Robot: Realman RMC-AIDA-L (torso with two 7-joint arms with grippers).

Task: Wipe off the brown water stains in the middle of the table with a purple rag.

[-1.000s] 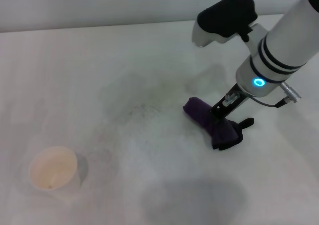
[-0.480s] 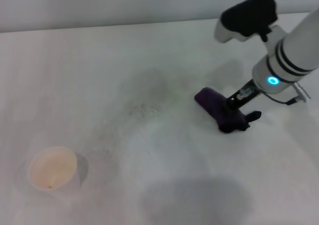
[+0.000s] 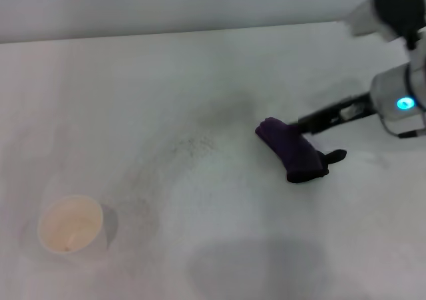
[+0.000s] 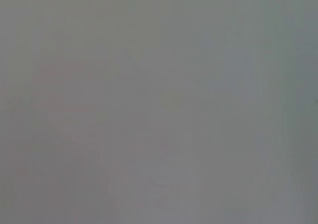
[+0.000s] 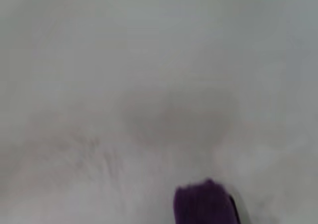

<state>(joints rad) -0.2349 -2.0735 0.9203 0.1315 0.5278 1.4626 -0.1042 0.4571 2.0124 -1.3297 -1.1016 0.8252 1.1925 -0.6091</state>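
Note:
The purple rag [image 3: 291,151] lies bunched on the white table [image 3: 200,67], right of the middle, with its black tab pointing right. It also shows at the edge of the right wrist view [image 5: 203,205]. My right gripper [image 3: 306,124] reaches in from the right, and its tip is at the rag's upper edge. I cannot tell whether it holds the rag. No tan-brown puddle shows; the table's middle has only faint grey smudges [image 3: 190,144]. My left gripper is out of view, and the left wrist view is plain grey.
A white paper cup [image 3: 70,224] stands upright at the front left of the table. The table's far edge [image 3: 166,32] runs along the back. A grey shadow [image 3: 256,267] lies on the table at the front.
My right arm has drawn back to the right and its gripper now lies flatter. The rag slid right, then stayed in place over the last half second.

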